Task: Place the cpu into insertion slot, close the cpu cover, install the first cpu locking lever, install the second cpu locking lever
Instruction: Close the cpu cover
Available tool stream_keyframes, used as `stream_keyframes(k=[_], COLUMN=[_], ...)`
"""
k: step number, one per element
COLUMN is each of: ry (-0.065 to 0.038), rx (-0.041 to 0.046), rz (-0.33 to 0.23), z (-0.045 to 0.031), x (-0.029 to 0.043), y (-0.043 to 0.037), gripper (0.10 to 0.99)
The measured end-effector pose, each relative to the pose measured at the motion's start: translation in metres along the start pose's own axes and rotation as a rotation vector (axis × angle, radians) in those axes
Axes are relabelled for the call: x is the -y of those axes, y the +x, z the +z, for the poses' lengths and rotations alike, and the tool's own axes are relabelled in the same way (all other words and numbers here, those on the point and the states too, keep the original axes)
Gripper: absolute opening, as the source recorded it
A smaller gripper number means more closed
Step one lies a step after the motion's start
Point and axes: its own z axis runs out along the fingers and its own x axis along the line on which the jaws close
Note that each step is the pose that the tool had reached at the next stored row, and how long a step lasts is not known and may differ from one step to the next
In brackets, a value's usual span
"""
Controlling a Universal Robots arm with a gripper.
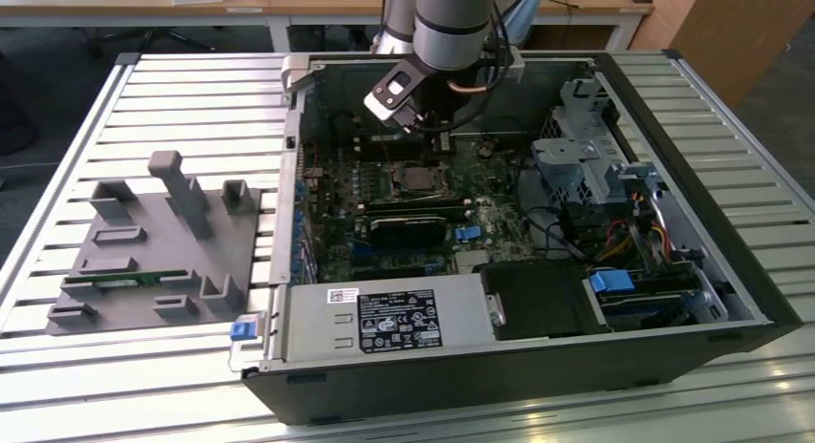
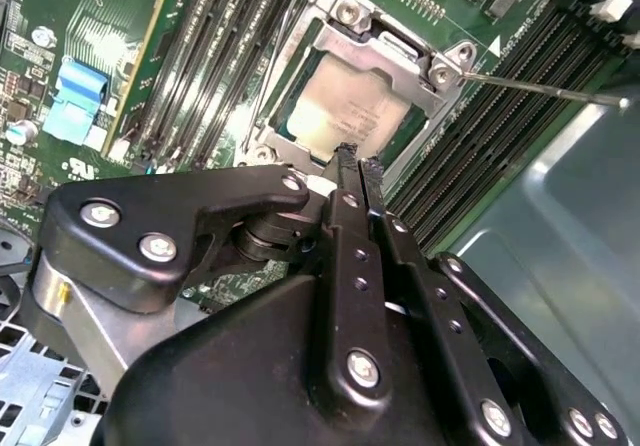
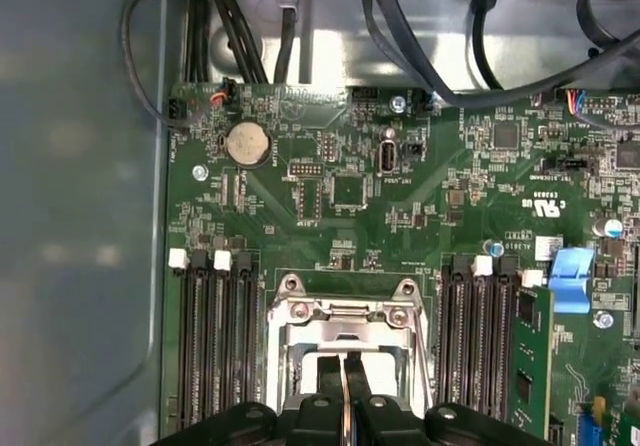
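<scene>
claw [image 2: 355, 158]: fingers together, holding nothing | cpu [image 2: 345, 116]: just past claw tip, under cpu cover [image 2: 390, 54] | risk: tip could slip off thin locking lever [image 2: 540, 88] beside it, scratch board [image 2: 90, 26]

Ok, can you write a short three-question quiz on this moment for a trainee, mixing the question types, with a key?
1. True or false: the cpu lies beneath the closed cpu cover.
2. The gripper is: A) wide open; B) shut, holding nothing; C) shut on a cable.
3. In the exterior view, on which side of the computer case does the grey fixture lie?
Key: 1 true; 2 B; 3 the exterior view's left.
</scene>
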Motion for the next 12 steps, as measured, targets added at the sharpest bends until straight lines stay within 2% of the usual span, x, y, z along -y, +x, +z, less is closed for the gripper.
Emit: stream_keyframes(k=[6, 12], ry=[0.0, 0.0], rx=[0.0, -0.0001], rz=[0.0, 0.0], z=[0.0005, 0.0023], x=[0.0029, 0.0121], y=[-0.0014, -0.0014], gripper=[0.153, 0.153])
